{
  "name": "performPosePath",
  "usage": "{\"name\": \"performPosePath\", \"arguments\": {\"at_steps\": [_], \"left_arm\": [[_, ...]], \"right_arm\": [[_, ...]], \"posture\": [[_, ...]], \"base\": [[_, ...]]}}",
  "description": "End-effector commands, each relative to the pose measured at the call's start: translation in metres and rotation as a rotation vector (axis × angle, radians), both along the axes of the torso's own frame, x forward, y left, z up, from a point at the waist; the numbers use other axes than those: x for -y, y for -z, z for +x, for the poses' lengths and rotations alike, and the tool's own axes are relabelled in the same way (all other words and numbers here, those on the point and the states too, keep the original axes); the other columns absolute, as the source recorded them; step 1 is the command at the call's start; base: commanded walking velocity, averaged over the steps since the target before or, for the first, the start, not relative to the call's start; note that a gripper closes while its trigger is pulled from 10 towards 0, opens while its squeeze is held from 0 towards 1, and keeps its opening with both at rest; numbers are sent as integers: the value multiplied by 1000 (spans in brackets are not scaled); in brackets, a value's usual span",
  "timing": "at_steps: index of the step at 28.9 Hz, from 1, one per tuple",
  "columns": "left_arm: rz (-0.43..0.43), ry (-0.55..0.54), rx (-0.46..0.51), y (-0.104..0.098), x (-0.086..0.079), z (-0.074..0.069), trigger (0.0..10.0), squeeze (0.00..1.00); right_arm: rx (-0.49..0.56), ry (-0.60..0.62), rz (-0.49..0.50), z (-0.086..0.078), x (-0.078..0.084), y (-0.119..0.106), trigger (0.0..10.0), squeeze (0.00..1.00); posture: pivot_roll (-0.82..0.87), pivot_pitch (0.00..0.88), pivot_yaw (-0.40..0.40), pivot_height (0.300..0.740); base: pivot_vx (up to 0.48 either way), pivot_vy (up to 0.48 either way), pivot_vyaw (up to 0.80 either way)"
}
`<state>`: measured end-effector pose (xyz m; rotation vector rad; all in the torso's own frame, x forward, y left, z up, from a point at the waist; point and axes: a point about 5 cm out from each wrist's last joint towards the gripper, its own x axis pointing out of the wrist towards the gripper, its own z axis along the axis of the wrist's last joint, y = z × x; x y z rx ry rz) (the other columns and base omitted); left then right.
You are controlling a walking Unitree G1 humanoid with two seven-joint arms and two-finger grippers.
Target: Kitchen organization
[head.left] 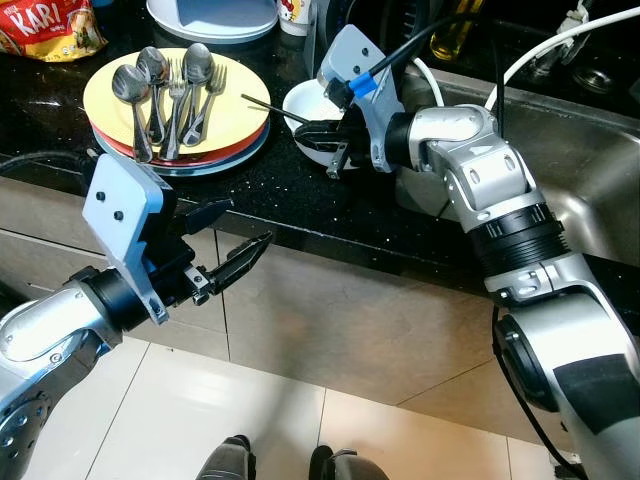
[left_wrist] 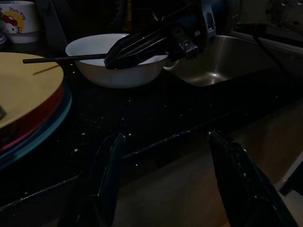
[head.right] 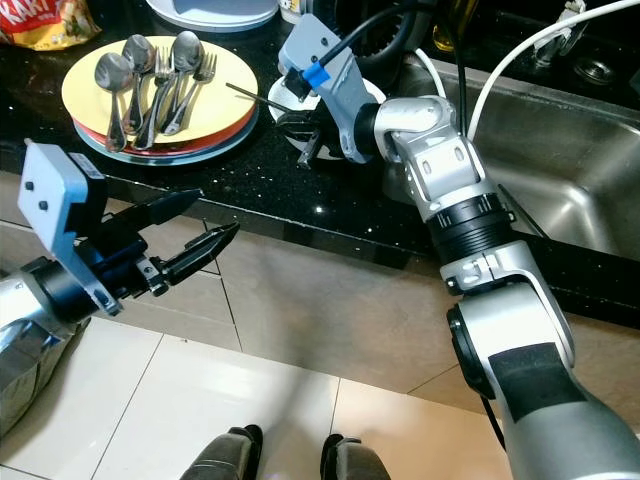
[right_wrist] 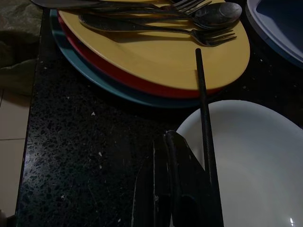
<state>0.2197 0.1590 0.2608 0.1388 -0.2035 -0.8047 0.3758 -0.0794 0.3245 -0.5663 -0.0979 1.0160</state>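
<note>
Right gripper (head.left: 330,140) is shut beside a black chopstick (head.left: 268,103) over a white bowl (head.left: 305,102) on the worktop (head.left: 250,190); left gripper (head.left: 235,235) hovers open, near.

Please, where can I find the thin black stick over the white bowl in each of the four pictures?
Left eye view: the black stick juts from beside the right gripper toward the stacked plates.
Right eye view: the same, above the bowl's left side.
Left wrist view: it lies level across the bowl, upper left.
Right wrist view: it runs upright beside the fingers.
Shared landmark: the white bowl.
</note>
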Motion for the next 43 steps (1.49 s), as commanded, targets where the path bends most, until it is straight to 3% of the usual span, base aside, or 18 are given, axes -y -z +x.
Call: {"name": "performPosePath", "arguments": {"at_steps": [1, 4, 6, 7, 8, 9, 11, 12, 15, 16, 18, 19, 23, 37, 38, 39, 40, 43], "left_arm": [[-6, 26, 13, 0, 6, -2, 10000, 0], [-6, 28, 13, 0, 6, -2, 10000, 0], [-5, 29, 13, 0, 6, -2, 10000, 0], [-5, 29, 13, 0, 6, -2, 10000, 0], [-5, 31, 12, 1, 7, -2, 10000, 0], [-5, 33, 12, 1, 7, -2, 10000, 0], [-5, 33, 12, 1, 7, -2, 10000, 0], [-5, 34, 12, 1, 7, -2, 10000, 0], [-6, 36, 13, 1, 8, -2, 10000, 0], [-7, 35, 12, 1, 8, -2, 10000, 0], [-7, 35, 12, 0, 8, -2, 10000, 0], [-7, 35, 12, 0, 8, -2, 10000, 0], [-8, 33, 10, 1, 8, -3, 10000, 0], [-10, 29, 10, 1, 7, -3, 10000, 0], [-9, 30, 10, 1, 7, -3, 10000, 0], [-9, 30, 10, 1, 7, -3, 10000, 0], [-9, 29, 11, 1, 7, -3, 10000, 0], [-9, 30, 11, 0, 8, -3, 10000, 0]], "right_arm": [[-3, 3, -9, 0, 2, -3, 0, 0], [-7, -19, 21, -2, 1, -5, 0, 0], [-6, -45, 90, -4, -1, -13, 1255, 0], [-14, -56, 136, -4, -2, -17, 3294, 0], [3, -52, 233, -3, -1, -29, 10000, 0], [14, -11, 307, 1, 2, -37, 10000, 808], [14, 13, 334, 4, 3, -39, 10000, 808], [18, 41, 335, 7, 6, -38, 10000, 1000], [30, 77, 287, 11, 7, -33, 10000, 1000], [38, 81, 254, 11, 6, -30, 10000, 584], [49, 85, 213, 12, 5, -26, 10000, 584], [57, 87, 167, 12, 5, -23, 10000, 0], [27, 79, -4, 14, 7, -4, 10000, 0], [35, 155, -89, 21, 14, 0, 10000, 0], [37, 164, -98, 22, 15, 0, 6824, 0], [39, 170, -105, 23, 16, 0, 6824, 0], [43, 173, -113, 23, 17, 0, 0, 0], [47, 165, -123, 22, 17, 0, 0, 0]], "posture": [[178, 177, -128, 740], [178, 174, -129, 740], [177, 172, -128, 740], [178, 172, -128, 740], [175, 170, -129, 740], [174, 169, -129, 740], [174, 169, -130, 740], [176, 169, -130, 740], [176, 171, -131, 740], [176, 173, -131, 740], [175, 174, -131, 740], [175, 175, -131, 740], [173, 180, -132, 740], [173, 183, -131, 740], [172, 183, -131, 740], [172, 183, -131, 740], [172, 183, -132, 740], [172, 183, -130, 740]], "base": [[0, 0, 0], [0, 0, 0], [0, 0, 0], [0, 0, 0], [0, 0, 0], [0, 0, 0], [0, 0, 0], [0, 0, 0], [0, 0, 0], [0, 0, 0], [0, 0, 0], [0, 0, 0], [0, 0, 0], [0, 0, 0], [0, 0, 0], [0, 0, 0], [0, 0, 0], [0, 0, 0]]}}
